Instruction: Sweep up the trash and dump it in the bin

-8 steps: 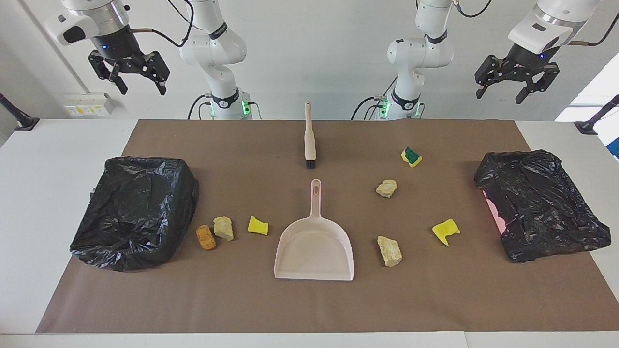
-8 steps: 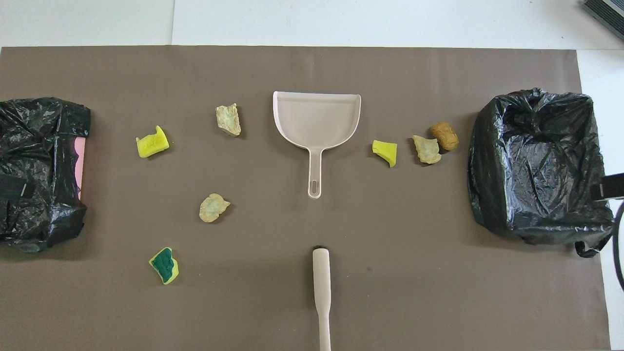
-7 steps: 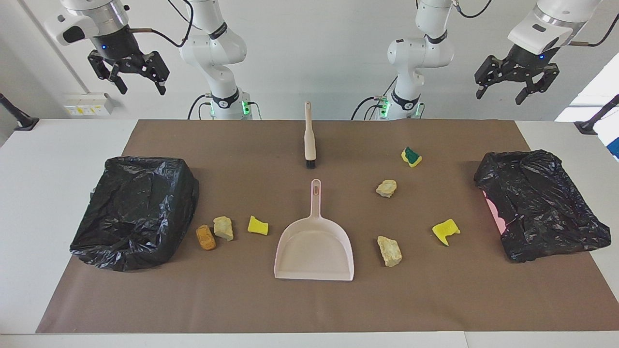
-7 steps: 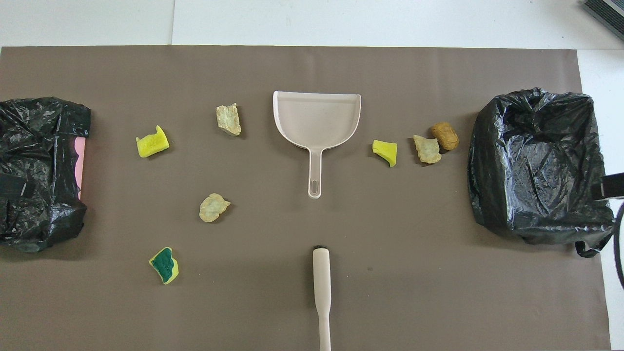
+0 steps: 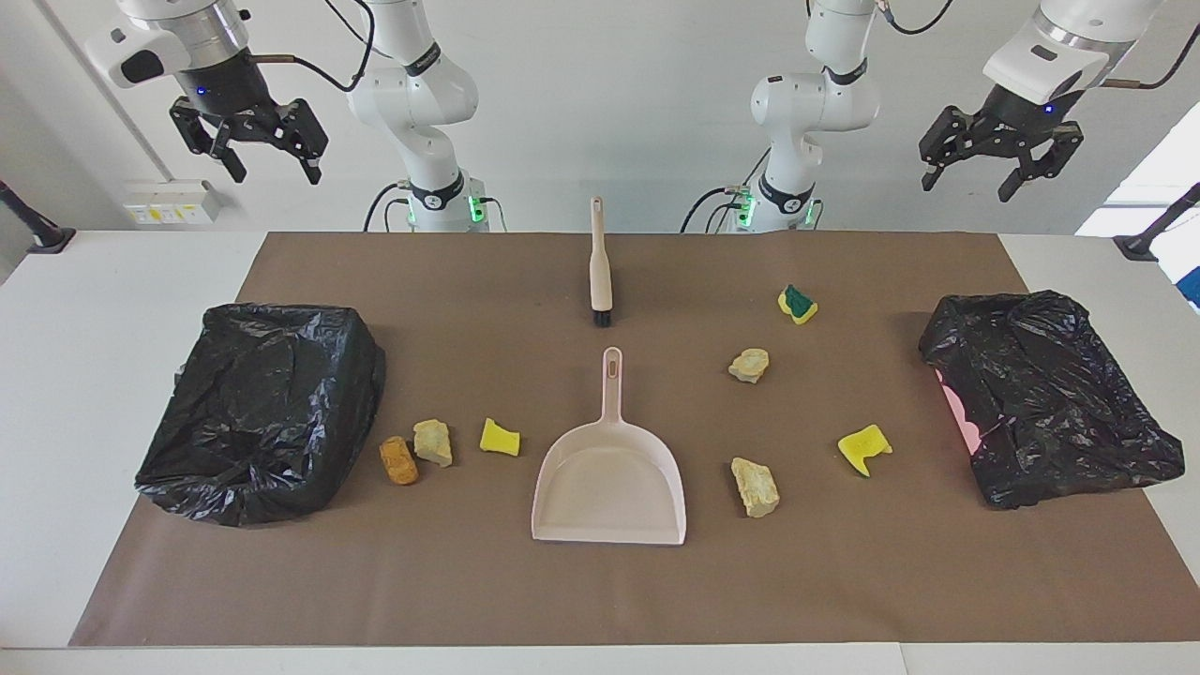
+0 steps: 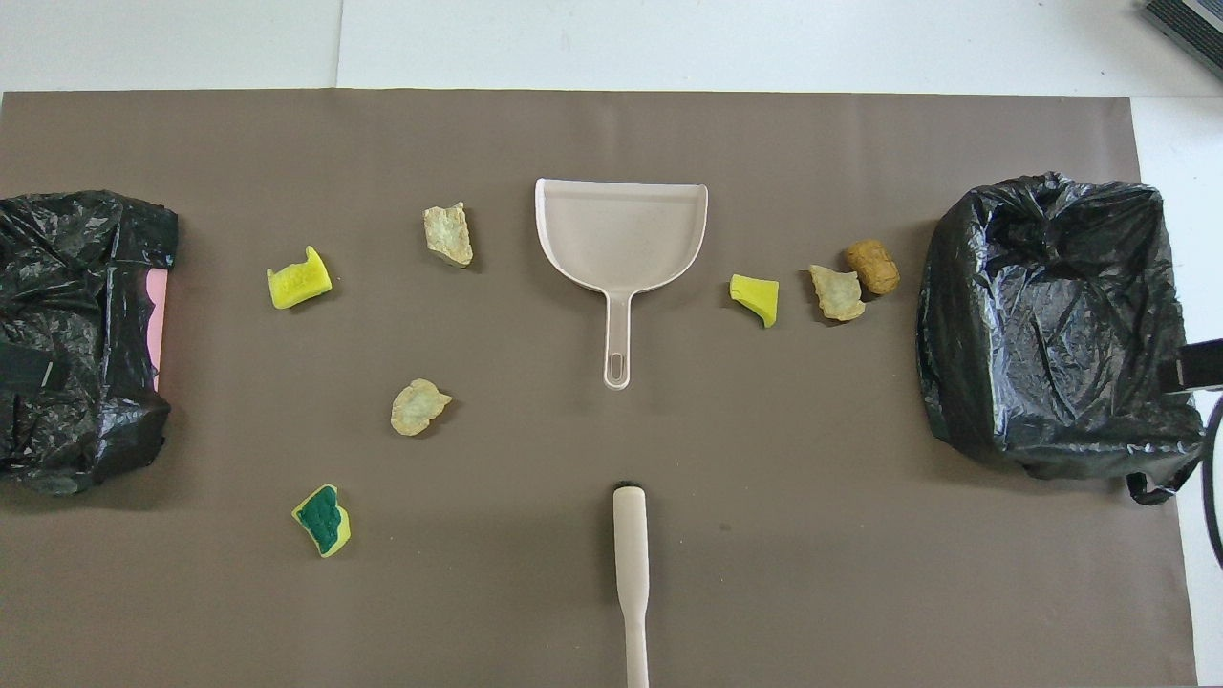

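Several trash scraps lie on the brown mat. Toward the left arm's end are a green-faced sponge point(image 5: 797, 303) point(image 6: 323, 519), two beige lumps point(image 5: 749, 365) point(image 5: 756, 486) and a yellow sponge point(image 5: 863, 448). Toward the right arm's end, a yellow sponge point(image 5: 500, 437), a beige lump point(image 5: 433, 442) and an orange-brown lump point(image 5: 398, 460) sit beside a black-bagged bin point(image 5: 262, 408) point(image 6: 1051, 315). My right gripper point(image 5: 275, 172) and left gripper point(image 5: 967, 187) hang open and empty, high above the table's ends. Only an edge of each shows in the overhead view.
A beige dustpan point(image 5: 609, 487) point(image 6: 621, 229) lies mid-mat with its handle toward the robots. A beige hand brush point(image 5: 600, 267) point(image 6: 631, 564) lies nearer to the robots. A second black-bagged bin point(image 5: 1045, 394) point(image 6: 76, 334) sits at the left arm's end.
Neither gripper has moved. Nothing on the table has moved.
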